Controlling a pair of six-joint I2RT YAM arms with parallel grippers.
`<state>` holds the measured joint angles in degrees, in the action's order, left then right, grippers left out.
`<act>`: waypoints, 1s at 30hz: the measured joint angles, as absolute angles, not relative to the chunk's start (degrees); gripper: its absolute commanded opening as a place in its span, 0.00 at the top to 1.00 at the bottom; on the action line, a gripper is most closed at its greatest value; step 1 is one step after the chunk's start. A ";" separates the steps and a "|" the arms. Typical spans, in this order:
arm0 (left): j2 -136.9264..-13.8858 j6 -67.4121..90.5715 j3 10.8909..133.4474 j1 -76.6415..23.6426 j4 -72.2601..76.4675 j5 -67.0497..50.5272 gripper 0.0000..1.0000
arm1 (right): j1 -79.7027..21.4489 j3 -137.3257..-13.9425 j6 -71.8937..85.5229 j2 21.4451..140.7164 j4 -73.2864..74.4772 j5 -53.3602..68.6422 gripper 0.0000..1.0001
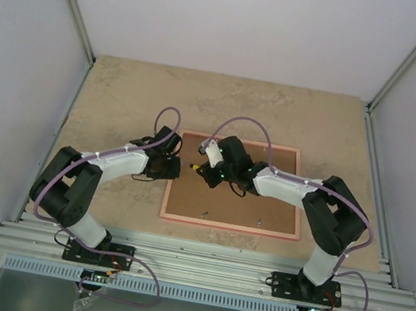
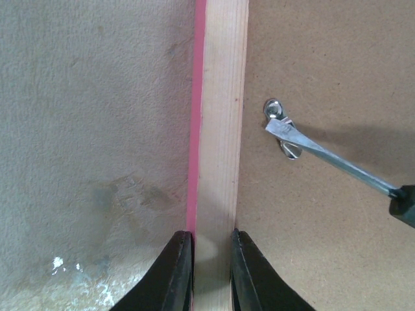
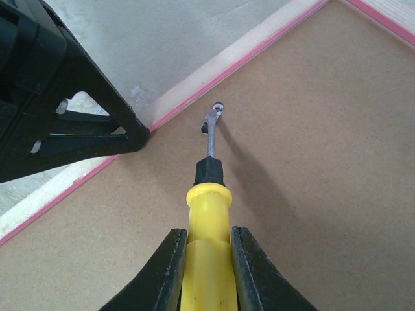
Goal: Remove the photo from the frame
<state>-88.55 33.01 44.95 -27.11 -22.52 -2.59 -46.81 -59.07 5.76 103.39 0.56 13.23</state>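
frame (image 1: 283,235) facedown, long axis sideways; left fingers (image 2: 178,272) seemingly clamped on it, right fingers (image 3: 167,275) on screwdriver (image 3: 208,217)

No legible text, label, brand, number or sign in any view. Brown board back of frame (image 1: 263,209): plain, unprinted. Yellow handle of screwdriver (image 3: 207,220): no marking legible. Small lit spots on arm bases at near edge: lights only, no characters readable.
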 measured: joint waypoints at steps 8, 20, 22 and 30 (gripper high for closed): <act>-88.55 33.01 44.95 -27.11 -22.52 -2.46 0.86 | -46.81 -58.74 5.72 102.63 1.32 11.53 1.00; -88.53 33.01 44.95 -27.11 -22.52 -2.44 0.86 | -46.83 -54.46 6.46 97.97 -0.60 16.16 0.99; -88.53 33.01 44.95 -27.11 -22.52 -2.44 0.86 | -46.92 -54.41 6.87 97.97 -1.23 16.99 1.00; -88.53 33.01 44.93 -27.11 -22.52 -2.46 0.86 | -47.07 -54.39 9.04 99.79 -3.86 17.98 1.00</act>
